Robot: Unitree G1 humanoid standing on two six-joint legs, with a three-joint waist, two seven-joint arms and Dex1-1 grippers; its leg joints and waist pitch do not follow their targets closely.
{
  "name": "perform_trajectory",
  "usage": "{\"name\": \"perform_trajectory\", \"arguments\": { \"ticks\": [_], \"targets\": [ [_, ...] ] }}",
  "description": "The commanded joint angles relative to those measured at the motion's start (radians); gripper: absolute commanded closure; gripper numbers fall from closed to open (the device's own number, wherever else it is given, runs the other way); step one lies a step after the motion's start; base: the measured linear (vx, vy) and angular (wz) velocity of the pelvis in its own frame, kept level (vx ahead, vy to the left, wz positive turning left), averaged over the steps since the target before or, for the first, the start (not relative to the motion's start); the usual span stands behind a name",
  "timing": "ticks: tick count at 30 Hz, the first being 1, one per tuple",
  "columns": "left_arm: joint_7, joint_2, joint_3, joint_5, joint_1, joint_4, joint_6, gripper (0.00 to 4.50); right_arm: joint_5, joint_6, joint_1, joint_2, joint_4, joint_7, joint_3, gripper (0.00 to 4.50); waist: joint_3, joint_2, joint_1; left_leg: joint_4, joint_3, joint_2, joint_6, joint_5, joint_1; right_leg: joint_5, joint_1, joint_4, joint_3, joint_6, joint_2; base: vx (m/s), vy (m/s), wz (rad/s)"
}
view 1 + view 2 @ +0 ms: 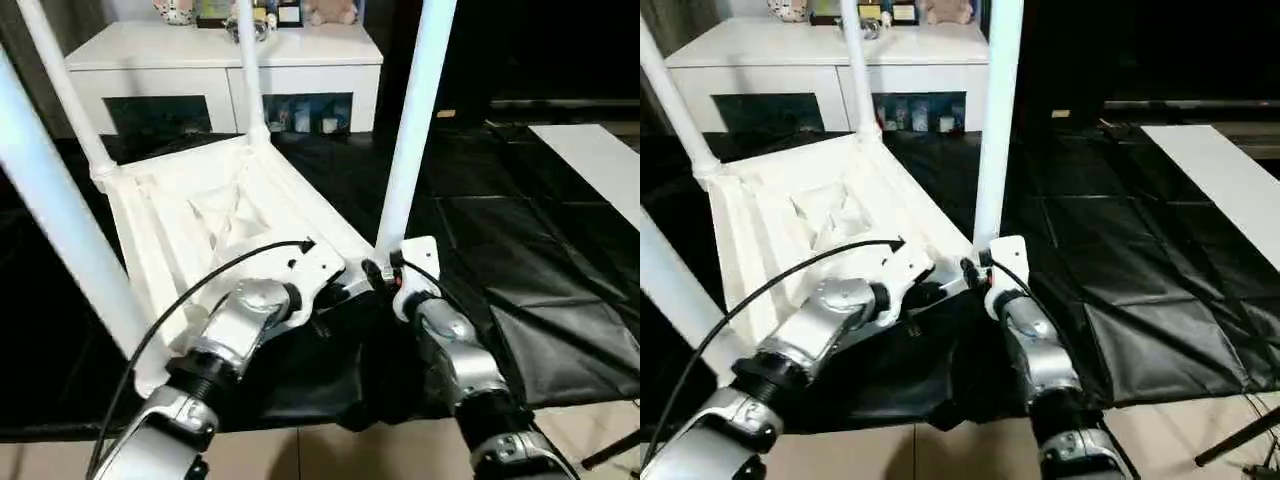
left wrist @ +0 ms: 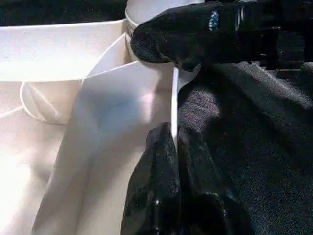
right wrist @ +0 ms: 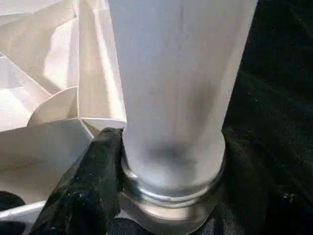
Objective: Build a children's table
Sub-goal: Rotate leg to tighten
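Tabletop (image 1: 200, 230) is lying upside down on the black floor mat (image 1: 560, 270), ribbed underside facing up, turned at an angle to the robot. Four white legs are standing in the corner sockets, long axes running up and slightly splayed: near-right leg (image 1: 412, 120) rising almost vertical from the socket by the right gripper, far-middle leg (image 1: 250, 70), far-left leg (image 1: 62, 85), and near-left leg (image 1: 60, 210) leaning across the left edge of the head views.

Left arm is reaching fwd and inward, forearm angled up-right, wrist bent toward the tabletop's near rim. Left gripper (image 2: 173, 142) is pinching that thin rim wall, fingers nearly together w/ the plastic edge between them.

Right arm is stretching fwd, forearm pointing straight at the near-right corner. Right gripper (image 1: 385, 272) is sitting at the base of the near-right leg, just above the socket collar; one black finger (image 3: 93, 181) is touching the leg's side there. Jaws are standing wide, about the leg's width, around its base; a firm hold can't be told.

White cabinet (image 1: 225, 75) w/ glass doors is standing behind the tabletop, well apart from both grippers.
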Motion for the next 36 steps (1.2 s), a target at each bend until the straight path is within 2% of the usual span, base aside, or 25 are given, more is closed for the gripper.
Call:
{"name": "perform_trajectory", "arguments": {
  "ticks": [1, 2, 4, 7, 8, 9, 11, 12, 13, 14, 15, 17, 19, 20, 22, 23, 24, 25, 26, 27, 28, 30, 31, 34, 36],
  "targets": [
    [0.044, -0.002, -0.015, 0.020, 0.008, 0.058, 0.004, 4.50, -0.010, -0.012, 0.022, 0.031, 0.013, 0.065, 0.050, 1.84, -0.035, -0.001, -0.009, -0.101, -0.029, 0.032, -0.005, -0.563, 0.015, -0.551, 0.011, -0.077, 0.006, -0.066, -0.040, 0.000, 0.000, 0.00],
    [0.030, 0.006, -0.019, 0.023, 0.009, 0.057, -0.006, 4.50, 0.003, -0.021, 0.032, 0.025, -0.006, 0.094, 0.053, 1.28, -0.036, -0.002, -0.008, -0.101, -0.028, 0.032, -0.003, -0.557, 0.014, -0.542, 0.010, -0.076, 0.006, -0.070, -0.041, 0.000, 0.000, 0.00],
    [0.014, 0.012, -0.020, 0.023, 0.010, 0.059, -0.016, 4.50, 0.016, -0.031, 0.045, 0.011, -0.032, 0.124, 0.054, 1.15, -0.038, -0.011, 0.000, -0.097, -0.018, 0.030, 0.015, -0.521, 0.017, -0.522, 0.006, -0.076, 0.011, -0.084, -0.045, 0.000, 0.000, 0.00],
    [-0.020, 0.023, -0.026, 0.021, 0.017, 0.049, -0.029, 4.50, 0.019, -0.030, 0.062, -0.033, -0.065, 0.171, 0.059, 0.88, -0.037, -0.009, 0.003, -0.101, -0.016, 0.033, 0.025, -0.472, 0.006, -0.478, 0.014, -0.067, 0.016, -0.107, -0.047, 0.000, 0.000, 0.00],
    [-0.020, 0.023, -0.026, 0.021, 0.017, 0.049, -0.029, 4.50, 0.019, -0.030, 0.062, -0.033, -0.065, 0.171, 0.059, 0.77, -0.038, -0.010, 0.005, -0.100, -0.015, 0.034, 0.026, -0.469, 0.008, -0.477, 0.013, -0.067, 0.017, -0.108, -0.047, 0.000, 0.000, 0.00],
    [-0.046, 0.029, -0.032, 0.021, 0.022, 0.046, -0.043, 4.50, 0.022, -0.039, 0.073, -0.065, -0.085, 0.211, 0.063, 0.77, -0.038, -0.012, 0.007, -0.097, -0.011, 0.032, 0.031, -0.461, 0.012, -0.490, 0.009, -0.070, 0.019, -0.111, -0.048, 0.000, 0.000, 0.00],
    [-0.091, 0.043, -0.049, 0.023, 0.027, 0.050, -0.076, 4.50, 0.072, -0.042, 0.114, -0.142, -0.147, 0.373, 0.065, 0.77, -0.037, -0.010, 0.010, -0.097, -0.011, 0.032, 0.039, -0.450, 0.010, -0.493, 0.016, -0.070, 0.018, -0.107, -0.047, 0.000, 0.000, 0.00],
    [-0.100, 0.046, -0.053, 0.024, 0.028, 0.051, -0.083, 4.50, 0.086, -0.041, 0.125, -0.159, -0.163, 0.413, 0.066, 0.77, -0.037, -0.014, 0.016, -0.094, -0.007, 0.033, 0.055, -0.444, 0.011, -0.500, 0.013, -0.072, 0.022, -0.097, -0.048, 0.000, 0.000, 0.00],
    [-0.100, 0.046, -0.053, 0.024, 0.028, 0.051, -0.083, 4.50, 0.086, -0.041, 0.125, -0.159, -0.163, 0.413, 0.066, 0.77, -0.037, -0.015, 0.019, -0.092, -0.005, 0.034, 0.058, -0.432, 0.013, -0.499, 0.007, -0.070, 0.026, -0.108, -0.049, 0.000, 0.000, 0.00],
    [-0.114, 0.052, -0.060, 0.025, 0.030, 0.050, -0.094, 4.50, 0.103, -0.042, 0.139, -0.181, -0.183, 0.461, 0.068, 0.77, -0.037, -0.016, 0.017, -0.091, -0.005, 0.032, 0.060, -0.426, 0.009, -0.505, 0.009, -0.069, 0.024, -0.112, -0.049, 0.000, 0.000, 0.00],
    [-0.196, 0.076, -0.092, 0.026, 0.039, 0.035, -0.176, 4.50, 0.127, -0.059, 0.179, -0.248, -0.217, 0.560, 0.055, 0.77, -0.038, -0.015, 0.018, -0.097, -0.012, 0.034, 0.065, -0.386, -0.006, -0.514, 0.025, -0.066, 0.020, -0.102, -0.052, 0.000, 0.000, 0.00],
    [-0.199, 0.077, -0.094, 0.026, 0.040, 0.035, -0.179, 4.50, 0.128, -0.060, 0.180, -0.250, -0.217, 0.563, 0.054, 0.77, -0.040, -0.019, 0.021, -0.093, -0.009, 0.036, 0.073, -0.371, -0.003, -0.513, 0.022, -0.067, 0.022, -0.096, -0.052, 0.000, 0.000, 0.00],
    [-0.299, 0.111, -0.130, 0.028, 0.046, 0.021, -0.278, 4.50, 0.167, -0.062, 0.212, -0.318, -0.235, 0.653, 0.015, 0.77, -0.043, -0.016, 0.026, -0.092, -0.007, 0.040, 0.082, -0.326, -0.003, -0.456, 0.022, -0.060, 0.026, -0.128, -0.054, 0.000, 0.000, 0.00],
    [-0.307, 0.114, -0.132, 0.027, 0.046, 0.020, -0.285, 4.50, 0.172, -0.060, 0.215, -0.323, -0.238, 0.662, 0.012, 0.77, -0.044, -0.016, 0.030, -0.090, -0.006, 0.041, 0.086, -0.320, -0.001, -0.440, 0.022, -0.059, 0.027, -0.135, -0.053, 0.051, -0.014, 0.09],
    [-0.330, 0.121, -0.137, 0.025, 0.046, 0.020, -0.302, 4.50, 0.190, -0.051, 0.224, -0.338, -0.251, 0.691, 0.005, 0.77, -0.048, -0.012, 0.040, -0.086, 0.000, 0.045, 0.086, -0.303, 0.010, -0.363, 0.016, -0.050, 0.030, -0.175, -0.050, 0.054, -0.015, 0.12],
    [-0.363, 0.126, -0.138, 0.016, 0.044, 0.019, -0.324, 4.50, 0.214, -0.030, 0.243, -0.364, -0.276, 0.736, 0.006, 0.77, -0.046, -0.010, 0.043, -0.084, 0.004, 0.046, 0.084, -0.300, 0.012, -0.313, 0.011, -0.043, 0.033, -0.199, -0.046, 0.056, -0.015, 0.18],
    [-0.393, 0.129, -0.137, 0.005, 0.043, 0.018, -0.335, 4.50, 0.228, -0.015, 0.258, -0.384, -0.295, 0.772, 0.010, 0.77, -0.045, -0.011, 0.048, -0.082, 0.007, 0.045, 0.090, -0.304, 0.012, -0.294, 0.014, -0.038, 0.035, -0.208, -0.043, 0.056, -0.015, 0.18],
    [-0.393, 0.129, -0.137, 0.005, 0.043, 0.018, -0.335, 4.50, 0.228, -0.015, 0.258, -0.384, -0.295, 0.772, 0.010, 0.77, -0.048, -0.011, 0.055, -0.079, 0.008, 0.047, 0.097, -0.282, 0.010, -0.268, 0.018, -0.032, 0.037, -0.215, -0.046, 0.066, -0.006, 0.12],
    [-0.470, 0.136, -0.142, -0.021, 0.041, 0.009, -0.359, 4.50, 0.248, 0.007, 0.286, -0.421, -0.316, 0.829, 0.012, 0.77, -0.052, -0.010, 0.059, -0.078, 0.007, 0.047, 0.101, -0.256, 0.006, -0.241, 0.023, -0.027, 0.035, -0.221, -0.046, 0.069, 0.001, 0.05],
    [-0.501, 0.139, -0.145, -0.032, 0.041, 0.006, -0.369, 4.50, 0.251, 0.008, 0.294, -0.430, -0.317, 0.842, 0.010, 0.77, -0.057, -0.009, 0.069, -0.071, 0.008, 0.049, 0.121, -0.177, -0.001, -0.133, 0.029, -0.010, 0.032, -0.240, -0.045, 0.069, 0.001, 0.05],
    [-0.520, 0.144, -0.149, -0.035, 0.042, 0.002, -0.377, 4.50, 0.256, 0.010, 0.295, -0.431, -0.313, 0.839, 0.002, 0.77, -0.058, -0.007, 0.070, -0.069, 0.007, 0.049, 0.128, -0.158, -0.004, -0.107, 0.031, -0.006, 0.030, -0.247, -0.044, 0.060, 0.004, 0.00],
    [-0.565, 0.157, -0.158, -0.043, 0.047, -0.008, -0.385, 4.50, 0.266, 0.012, 0.298, -0.434, -0.306, 0.833, -0.014, 0.77, -0.060, -0.004, 0.076, -0.061, 0.012, 0.049, 0.137, -0.144, -0.004, -0.059, 0.029, 0.001, 0.030, -0.267, -0.044, 0.026, 0.001, 0.00],
    [-0.597, 0.170, -0.166, -0.045, 0.052, -0.018, -0.387, 4.50, 0.275, 0.017, 0.302, -0.436, -0.306, 0.832, -0.026, 0.77, -0.060, -0.006, 0.076, -0.059, 0.012, 0.048, 0.136, -0.147, -0.009, -0.045, 0.032, 0.006, 0.029, -0.270, -0.045, 0.000, 0.000, 0.00],
    [-0.647, 0.198, -0.172, -0.053, 0.065, -0.042, -0.377, 4.50, 0.296, 0.033, 0.316, -0.447, -0.326, 0.846, -0.042, 0.77, -0.066, -0.001, 0.082, -0.054, 0.011, 0.049, 0.138, -0.122, -0.007, -0.013, 0.034, 0.013, 0.027, -0.270, -0.046, 0.000, 0.000, 0.00],
    [-0.660, 0.212, -0.167, -0.061, 0.075, -0.059, -0.381, 4.50, 0.319, 0.053, 0.331, -0.462, -0.354, 0.864, -0.053, 0.77, -0.066, -0.002, 0.083, -0.050, 0.013, 0.049, 0.151, -0.101, -0.012, 0.016, 0.031, 0.016, 0.026, -0.273, -0.044, 0.000, 0.000, 0.00]
  ]
}}
